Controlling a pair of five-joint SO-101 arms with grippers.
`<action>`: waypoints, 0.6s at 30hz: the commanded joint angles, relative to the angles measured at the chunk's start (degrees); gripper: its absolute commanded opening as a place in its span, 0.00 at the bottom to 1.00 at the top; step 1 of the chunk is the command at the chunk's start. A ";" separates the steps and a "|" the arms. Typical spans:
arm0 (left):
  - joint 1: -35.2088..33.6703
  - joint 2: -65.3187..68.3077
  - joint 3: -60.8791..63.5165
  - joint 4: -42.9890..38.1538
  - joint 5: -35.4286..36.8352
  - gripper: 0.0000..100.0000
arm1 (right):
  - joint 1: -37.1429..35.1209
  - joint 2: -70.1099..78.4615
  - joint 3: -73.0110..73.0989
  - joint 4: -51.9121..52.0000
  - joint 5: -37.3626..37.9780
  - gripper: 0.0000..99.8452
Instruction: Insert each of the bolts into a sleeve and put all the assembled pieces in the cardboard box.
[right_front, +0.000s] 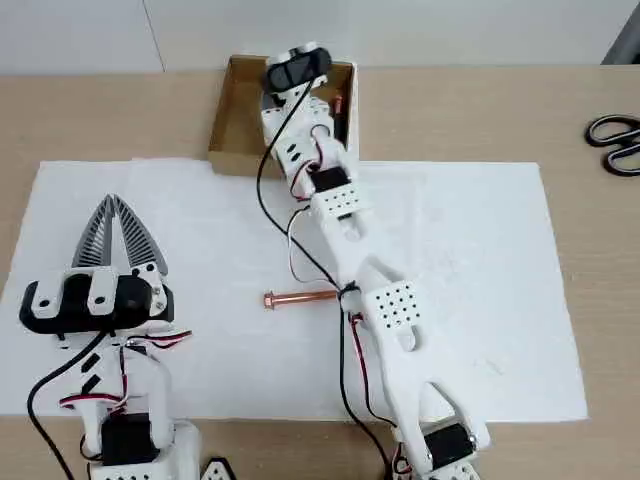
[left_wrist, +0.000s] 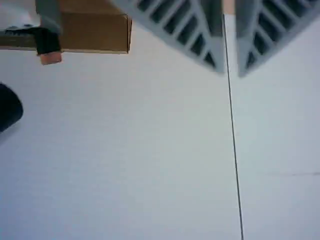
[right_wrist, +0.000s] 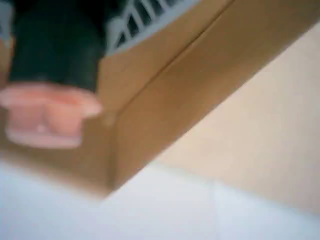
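The left claw (right_front: 112, 205), high view: we log its grey fingers (right_front: 95, 235) drawn together to a point with nothing between them, over the left part of the white sheet (right_front: 480, 300). We list the right arm (right_front: 395, 310) as extending across the sheet to the box (right_front: 222, 110), its wrist above the box's far side. A loose bolt (right_front: 300, 298) lies flat on the sheet, just beside the right arm and well apart from the box. The scissors (right_front: 615, 140) lie on the table (right_front: 100, 110) at its right edge.

Left wrist view: we note a thin gap between the finger tips, above the sheet, with the box wall beyond.

Right wrist view: the right claw (right_wrist: 65, 30) grips a black sleeve (right_wrist: 52, 60), and a bolt head (right_wrist: 45, 117) protrudes from its end. We place this piece at the box's corner. It is inside the wall.
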 joint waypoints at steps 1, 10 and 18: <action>-0.18 -0.70 -0.22 -1.05 0.26 0.01 | -0.40 0.31 -5.98 1.89 -0.35 0.00; -0.18 -0.70 -0.22 -1.05 0.26 0.01 | 0.48 3.30 -5.80 5.76 -0.26 0.01; -0.09 -0.70 0.31 -0.97 0.35 0.01 | 0.48 3.12 -6.15 8.92 -0.26 0.04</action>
